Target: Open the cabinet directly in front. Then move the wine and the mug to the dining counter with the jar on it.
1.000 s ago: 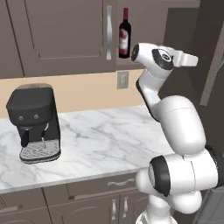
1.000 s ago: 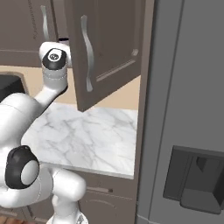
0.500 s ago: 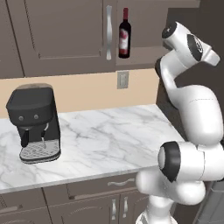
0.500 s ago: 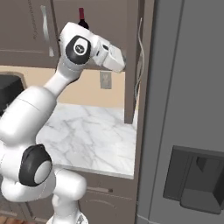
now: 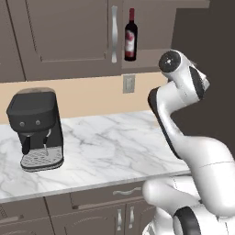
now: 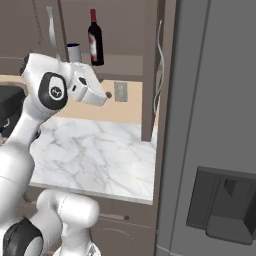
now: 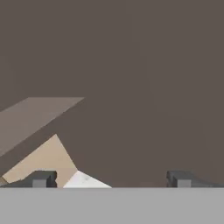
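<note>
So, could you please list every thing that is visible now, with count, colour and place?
cabinet: one, dark brown, on the wall above the worktop; right door swung open.
wine: one bottle, dark with red neck, standing on the open cabinet shelf.
mug: one, pale grey, on the same shelf, left of the wine.
coffee machine: one, black, on the left of the worktop.
worktop: one, white marble with grey veins, under the cabinet.
wall socket: one, grey, on the beige wall.
fridge: one, grey, right of the worktop.
arm: one, white.
fingers: two, dark, spread open, empty.
</note>
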You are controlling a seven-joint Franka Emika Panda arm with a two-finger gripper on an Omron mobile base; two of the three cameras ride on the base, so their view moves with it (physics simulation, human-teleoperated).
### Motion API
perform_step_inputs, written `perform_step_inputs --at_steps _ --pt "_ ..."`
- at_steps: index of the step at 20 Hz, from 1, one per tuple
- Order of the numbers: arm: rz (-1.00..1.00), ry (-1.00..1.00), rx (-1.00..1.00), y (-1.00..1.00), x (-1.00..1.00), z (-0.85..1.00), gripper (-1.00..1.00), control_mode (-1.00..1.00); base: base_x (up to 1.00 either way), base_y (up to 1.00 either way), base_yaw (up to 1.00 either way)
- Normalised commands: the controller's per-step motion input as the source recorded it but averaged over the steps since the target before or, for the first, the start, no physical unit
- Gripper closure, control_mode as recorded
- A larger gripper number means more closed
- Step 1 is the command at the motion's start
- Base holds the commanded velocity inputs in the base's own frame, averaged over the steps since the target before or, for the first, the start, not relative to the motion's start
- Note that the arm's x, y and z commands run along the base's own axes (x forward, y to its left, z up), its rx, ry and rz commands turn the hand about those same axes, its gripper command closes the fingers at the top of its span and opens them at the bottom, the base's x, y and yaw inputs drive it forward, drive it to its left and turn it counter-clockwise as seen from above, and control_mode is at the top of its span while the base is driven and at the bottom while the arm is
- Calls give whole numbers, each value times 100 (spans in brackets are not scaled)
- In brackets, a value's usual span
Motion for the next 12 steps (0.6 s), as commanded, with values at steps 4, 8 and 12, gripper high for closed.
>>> perform_step_inputs --at_steps 4,8,12 --pt "46 -20 0 100 -32 -1 -100 -100 0 0 0" --pt "43 -23 -6 100 -39 1 -100 -100 0 0 0" --pt "36 -28 -7 100 -31 14 -100 -100 0 0 0"
